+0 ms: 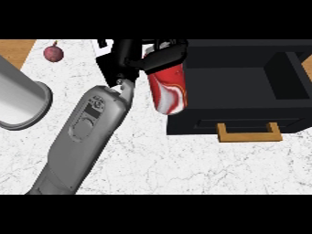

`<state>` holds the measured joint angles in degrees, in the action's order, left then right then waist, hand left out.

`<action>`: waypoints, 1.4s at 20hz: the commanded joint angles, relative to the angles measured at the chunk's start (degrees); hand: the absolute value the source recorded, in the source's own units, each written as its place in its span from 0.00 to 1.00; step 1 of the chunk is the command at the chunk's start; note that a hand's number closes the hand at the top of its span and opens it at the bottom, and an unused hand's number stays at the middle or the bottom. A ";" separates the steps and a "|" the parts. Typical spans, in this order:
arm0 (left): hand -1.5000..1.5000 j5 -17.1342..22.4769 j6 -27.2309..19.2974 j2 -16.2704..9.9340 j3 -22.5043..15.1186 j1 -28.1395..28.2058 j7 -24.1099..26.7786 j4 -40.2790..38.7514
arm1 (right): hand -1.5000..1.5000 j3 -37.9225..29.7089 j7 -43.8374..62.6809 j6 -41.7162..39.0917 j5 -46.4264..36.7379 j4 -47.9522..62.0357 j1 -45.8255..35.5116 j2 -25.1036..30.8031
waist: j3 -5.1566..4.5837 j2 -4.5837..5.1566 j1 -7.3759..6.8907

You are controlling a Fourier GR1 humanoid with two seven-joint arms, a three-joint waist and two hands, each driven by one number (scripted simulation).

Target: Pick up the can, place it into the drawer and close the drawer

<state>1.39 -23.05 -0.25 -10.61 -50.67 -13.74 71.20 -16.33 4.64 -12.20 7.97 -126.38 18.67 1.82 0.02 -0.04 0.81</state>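
Above the white marbled desk (185, 164), a robot hand (128, 57) holds the can (168, 89), its black fingers curled round the upper end. This robot hand belongs to the grey forearm (84, 132) that enters from the lower left of the head view and runs diagonally upward. By its placement it reads as the left robot hand, though the frame alone does not settle this.

The can is red with white swirls. It hangs tilted, top end in the grasp, lower end toward the near side. It sits just beside the left wall of the black drawer (253, 87), overlapping that edge.

The drawer stands open, with a dark interior. Its front panel carries a wooden handle (249, 132).

At the far left, a large pale grey cylinder (13, 93) crosses the desk edge. A small dark red fruit (53, 53) lies near the far edge, well apart from the drawer.
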 commanded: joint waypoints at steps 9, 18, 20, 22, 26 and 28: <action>1.00 5.36 -6.57 0.25 -0.77 -21.92 -0.32 -20.55 | 0.00 -0.08 -1.01 0.16 -1.95 3.38 -2.81 -0.56 | 0.03 0.40 0.95; 1.00 13.50 -9.60 0.25 -6.20 -31.60 1.65 -32.41 | 0.00 2.69 0.57 0.58 -3.67 2.04 -4.44 -1.49 | 0.07 0.59 2.13; 1.00 15.72 -9.35 0.25 -7.02 -30.89 3.98 -34.63 | 0.00 0.44 0.20 -0.38 -1.20 4.23 -5.09 -0.10 | 0.09 0.67 2.49; 1.00 16.05 -8.34 0.25 -5.60 -32.88 5.68 -38.89 | 0.00 0.80 2.57 0.23 -1.74 2.89 -5.87 0.38 | 0.07 0.82 2.72; 1.00 19.05 -10.23 0.25 -9.80 -33.68 8.24 -40.67 | 0.00 -0.20 0.71 -1.29 -0.59 4.46 -5.70 1.08 | 0.12 1.00 3.79; 1.00 20.09 -9.51 0.25 -10.27 -32.46 9.02 -42.17 | 0.00 -1.18 0.02 -0.82 0.02 4.98 -6.13 0.89 | 0.10 0.86 3.25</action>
<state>18.75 -32.11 0.00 -18.88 -83.38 -7.07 32.02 -16.53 5.38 -12.73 6.88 -122.06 12.75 2.55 0.11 0.75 3.60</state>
